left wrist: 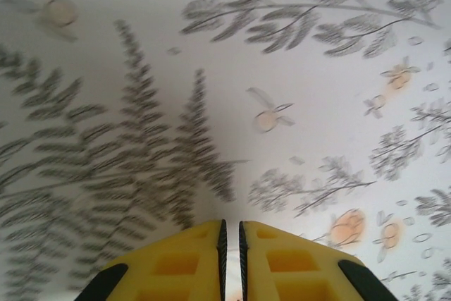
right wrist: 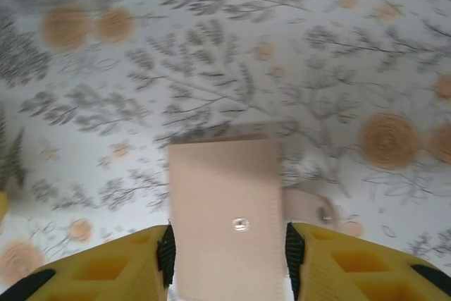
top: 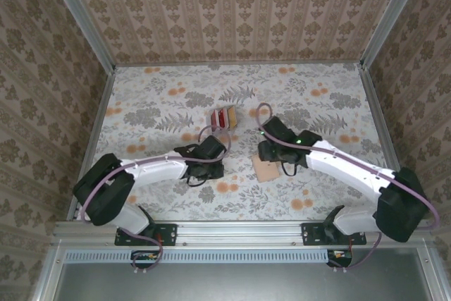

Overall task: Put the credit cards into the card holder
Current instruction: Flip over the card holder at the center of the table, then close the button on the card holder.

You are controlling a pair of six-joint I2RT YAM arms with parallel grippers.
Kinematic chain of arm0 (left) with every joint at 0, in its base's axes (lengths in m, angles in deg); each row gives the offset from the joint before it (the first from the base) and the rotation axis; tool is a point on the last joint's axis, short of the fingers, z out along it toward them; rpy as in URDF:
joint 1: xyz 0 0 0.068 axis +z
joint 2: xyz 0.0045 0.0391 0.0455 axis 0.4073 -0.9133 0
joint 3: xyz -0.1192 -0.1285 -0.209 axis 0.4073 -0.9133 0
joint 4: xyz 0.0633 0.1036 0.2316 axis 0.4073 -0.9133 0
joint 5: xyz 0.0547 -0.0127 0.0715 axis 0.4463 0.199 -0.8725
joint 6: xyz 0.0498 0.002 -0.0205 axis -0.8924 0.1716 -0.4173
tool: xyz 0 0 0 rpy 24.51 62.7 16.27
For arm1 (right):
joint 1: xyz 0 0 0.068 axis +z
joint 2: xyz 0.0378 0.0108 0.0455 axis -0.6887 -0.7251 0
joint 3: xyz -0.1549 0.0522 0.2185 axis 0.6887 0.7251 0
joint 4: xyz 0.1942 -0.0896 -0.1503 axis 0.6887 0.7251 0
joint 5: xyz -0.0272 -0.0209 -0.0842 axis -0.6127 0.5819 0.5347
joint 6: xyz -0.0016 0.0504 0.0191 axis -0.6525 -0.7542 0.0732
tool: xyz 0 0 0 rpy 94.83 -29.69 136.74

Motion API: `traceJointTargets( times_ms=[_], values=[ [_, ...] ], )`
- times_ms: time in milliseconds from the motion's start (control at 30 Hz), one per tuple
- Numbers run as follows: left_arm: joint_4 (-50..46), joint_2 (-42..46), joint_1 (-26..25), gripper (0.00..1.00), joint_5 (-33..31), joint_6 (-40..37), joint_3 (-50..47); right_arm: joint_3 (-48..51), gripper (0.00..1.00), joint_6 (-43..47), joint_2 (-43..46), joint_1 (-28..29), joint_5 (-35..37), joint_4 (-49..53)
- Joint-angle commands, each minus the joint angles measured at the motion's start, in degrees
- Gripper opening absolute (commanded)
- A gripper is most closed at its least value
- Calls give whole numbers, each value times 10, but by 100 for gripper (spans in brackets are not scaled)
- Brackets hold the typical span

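The card holder [top: 268, 169] is a flat pinkish-tan wallet with a metal snap, lying closed on the flowered table. In the right wrist view the card holder [right wrist: 224, 216] sits between my right gripper's [right wrist: 227, 259] yellow fingers, which stand open along its two long edges; its strap tab sticks out to the right. From above, the right gripper [top: 270, 154] hovers over the card holder's far edge. Red and tan credit cards [top: 224, 118] stand upright in a small pale rack further back. My left gripper [left wrist: 230, 259] is shut with nothing between its pads, low over bare tablecloth [top: 206, 169].
The table [top: 162, 103] carries a leaf-and-flower cloth and is walled by patterned panels on three sides. Purple cables loop over both wrists. Open cloth lies to the left, right and behind the rack.
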Motion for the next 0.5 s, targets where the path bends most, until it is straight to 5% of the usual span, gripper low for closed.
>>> traceJointTargets(
  times_ms=[0, 300, 467],
  values=[
    [13, -26, -9, 16, 20, -26, 44, 47, 47, -4, 26, -44, -49, -11],
    [7, -101, -27, 16, 46, -45, 131, 133, 41, -1, 35, -148, -180, -93],
    [2, -140, -36, 17, 67, -53, 175, 139, 38, 3, 22, -168, -197, -116]
  ],
)
